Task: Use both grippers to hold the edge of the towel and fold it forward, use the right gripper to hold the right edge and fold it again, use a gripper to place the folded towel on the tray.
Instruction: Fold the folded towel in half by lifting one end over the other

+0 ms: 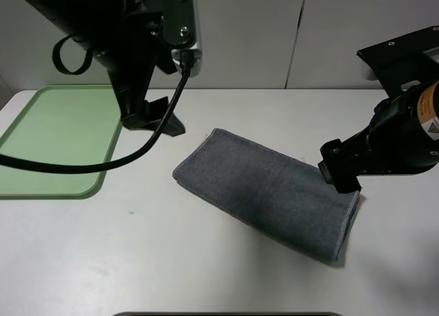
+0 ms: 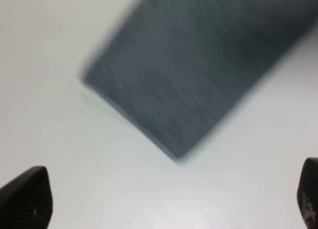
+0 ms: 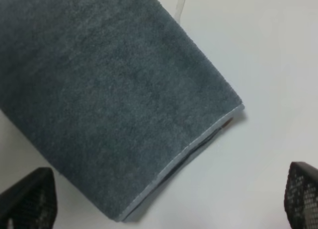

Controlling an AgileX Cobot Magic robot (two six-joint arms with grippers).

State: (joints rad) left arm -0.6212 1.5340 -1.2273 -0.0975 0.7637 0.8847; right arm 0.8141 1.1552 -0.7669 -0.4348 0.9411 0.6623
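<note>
The dark grey towel (image 1: 267, 192) lies folded into a long strip, slanted across the middle of the table. Its stitched hem, the edge of the towel (image 3: 184, 152), runs along the right end with two layers showing. My right gripper (image 1: 341, 172) hovers over that right end, open, and in the right wrist view (image 3: 169, 199) nothing sits between its fingertips. My left gripper (image 1: 156, 118) hangs open above the table between the tray (image 1: 55, 141) and the towel's left end (image 2: 198, 65). The pale green tray holds nothing.
A thick black cable (image 1: 89, 166) loops from the left arm over the tray's near right corner. Bare white table (image 1: 137, 261) stretches in front of the towel. A small white tag (image 3: 181, 3) sticks out from the towel's far side.
</note>
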